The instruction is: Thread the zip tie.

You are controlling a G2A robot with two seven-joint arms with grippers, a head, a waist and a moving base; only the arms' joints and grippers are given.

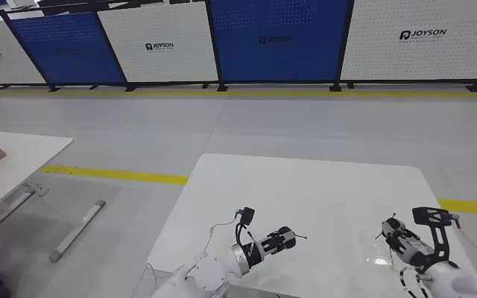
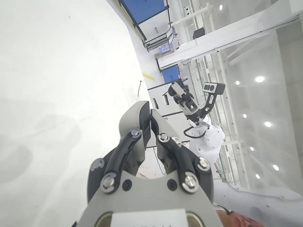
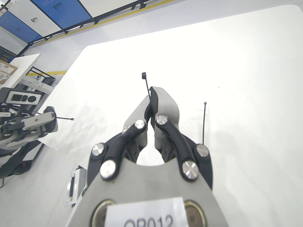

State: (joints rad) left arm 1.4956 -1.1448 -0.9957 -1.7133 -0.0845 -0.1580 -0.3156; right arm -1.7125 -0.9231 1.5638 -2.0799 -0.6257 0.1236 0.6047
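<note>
My right gripper is shut on a thin black zip tie, whose square head sticks out past the fingertips; it hovers over the white table near the right front. My left gripper is shut too and sits at the table's front left. In the right wrist view a second black zip tie pokes out of the left gripper toward the right arm. The two grippers are well apart. A short black tie shows just beyond the left fingertips.
Another black zip tie shows over the table beside my right gripper; I cannot tell whether it lies flat. Blue and white pegboard panels stand beyond a yellow floor line. A second white table is off to the left.
</note>
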